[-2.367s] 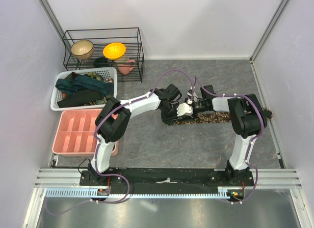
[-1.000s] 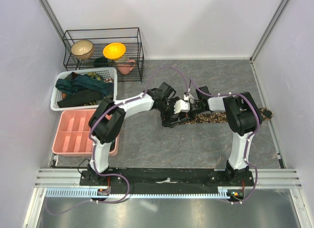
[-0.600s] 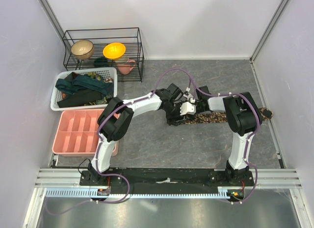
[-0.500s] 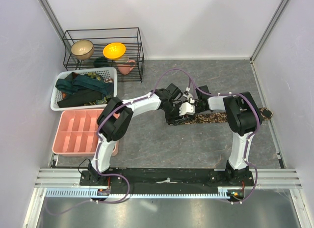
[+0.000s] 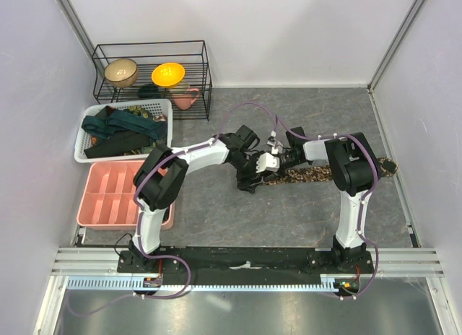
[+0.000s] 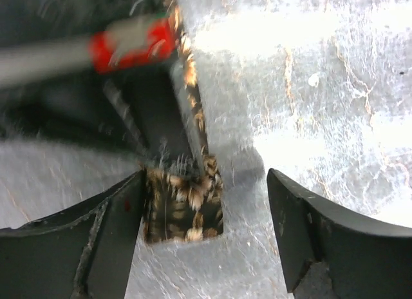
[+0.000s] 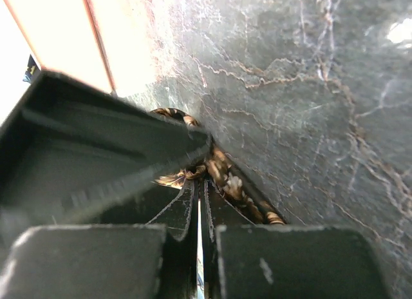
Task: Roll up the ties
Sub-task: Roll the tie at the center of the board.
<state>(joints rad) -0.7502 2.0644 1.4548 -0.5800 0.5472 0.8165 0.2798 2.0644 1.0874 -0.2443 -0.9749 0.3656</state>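
Note:
A brown-and-tan speckled tie (image 5: pixel 317 174) lies flat across the grey table, running right from the two grippers. My left gripper (image 5: pixel 249 180) is open over its left end. In the left wrist view that end (image 6: pixel 183 209) sits between the jaws, against the left finger (image 6: pixel 96 247). My right gripper (image 5: pixel 268 162) is just right of it, low on the tie. In the right wrist view its jaws (image 7: pixel 199 183) are pressed together with speckled fabric (image 7: pixel 225 176) at the tips. Dark teal and black ties (image 5: pixel 126 124) lie in the white basket.
A white mesh basket (image 5: pixel 81 144) stands at the left. A pink compartment tray (image 5: pixel 94 183) lies in front of it. A black wire rack (image 5: pixel 206 68) with bowls and a pink mug is at the back left. Walls close in both sides.
Both grippers have barely moved at the tie's left end. The left wrist is blurred with motion. The tie's far end has slid slightly left.

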